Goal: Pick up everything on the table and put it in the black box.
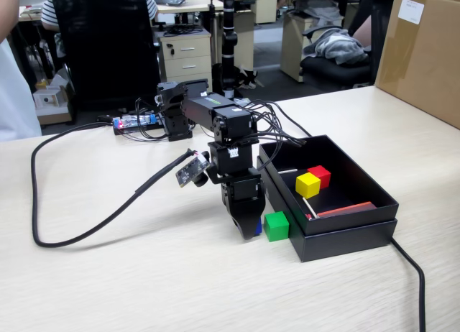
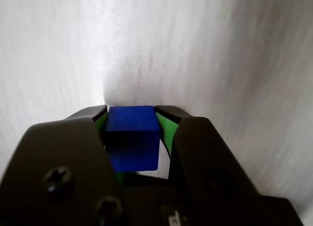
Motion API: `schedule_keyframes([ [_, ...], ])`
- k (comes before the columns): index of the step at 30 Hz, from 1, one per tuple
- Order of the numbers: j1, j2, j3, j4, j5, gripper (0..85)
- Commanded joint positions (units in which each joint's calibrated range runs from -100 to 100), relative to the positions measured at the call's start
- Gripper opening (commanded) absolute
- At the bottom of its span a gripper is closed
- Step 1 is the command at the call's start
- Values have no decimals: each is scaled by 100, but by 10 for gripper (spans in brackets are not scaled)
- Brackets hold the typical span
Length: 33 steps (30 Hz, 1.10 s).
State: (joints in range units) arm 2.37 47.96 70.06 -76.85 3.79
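Observation:
In the wrist view a blue cube point(image 2: 133, 137) sits squeezed between the green-lined jaws of my gripper point(image 2: 131, 113), which is shut on it, with the pale table point(image 2: 220, 55) below. In the fixed view the gripper point(image 1: 249, 230) points down at the table point(image 1: 144, 282), and only a sliver of the blue cube point(image 1: 258, 225) shows at its tip. A green cube point(image 1: 276, 226) rests on the table right beside it, against the black box point(image 1: 345, 235). Inside the box lie a yellow cube point(image 1: 307, 185) and a red cube point(image 1: 320, 176).
A thick black cable point(image 1: 86, 228) loops across the table at the left, and another cable point(image 1: 413, 271) runs off the box's right corner. A big brown carton point(image 1: 424, 52) stands at the back right. A red strip point(image 1: 345, 209) and white sticks lie in the box.

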Motion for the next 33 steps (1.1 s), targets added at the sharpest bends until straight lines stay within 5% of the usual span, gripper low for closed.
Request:
schedule_keyframes([
  [1, -10, -1922, -297, -328, 68, 140],
  [12, 825, -4825, -1095, -354, 166, 141],
  [20, 1465, -3000, -478, -345, 464, 142],
  [33, 1621, -1428, -52, -345, 659, 149],
])
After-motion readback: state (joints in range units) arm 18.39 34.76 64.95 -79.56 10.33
